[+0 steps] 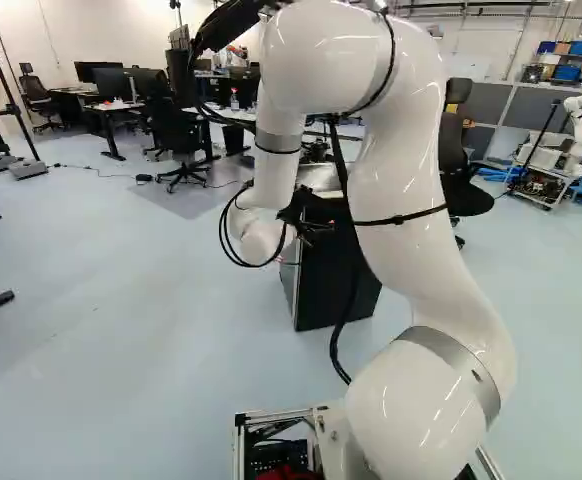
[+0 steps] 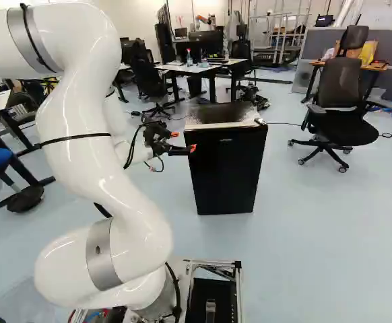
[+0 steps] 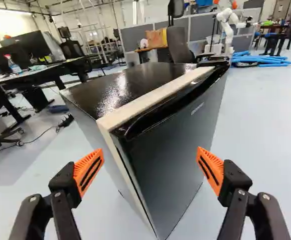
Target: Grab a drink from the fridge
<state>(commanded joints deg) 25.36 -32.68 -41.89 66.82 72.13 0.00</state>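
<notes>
Although we could see no drink, we judged it to lie inside the black fridge, which stood on the floor with its door closed. The gripper was near the fridge's left front edge, its fingers spread wide and gripping nothing; one orange pad lay toward the side wall, the other toward the door. We took the door seam as the chief hazard: fingers brought together off line might slip on the smooth face, or pinch body and door as one, so that no gap formed. A misaligned forward push might jam a fingertip against the light trim or shove the fridge askew. We noted the closed door as the main barrier to the drink. Well apart on the right stood an office chair, and on the far side a desk. We saw a thin cable running right beyond the fridge, where the base might snag it if driven round.
</notes>
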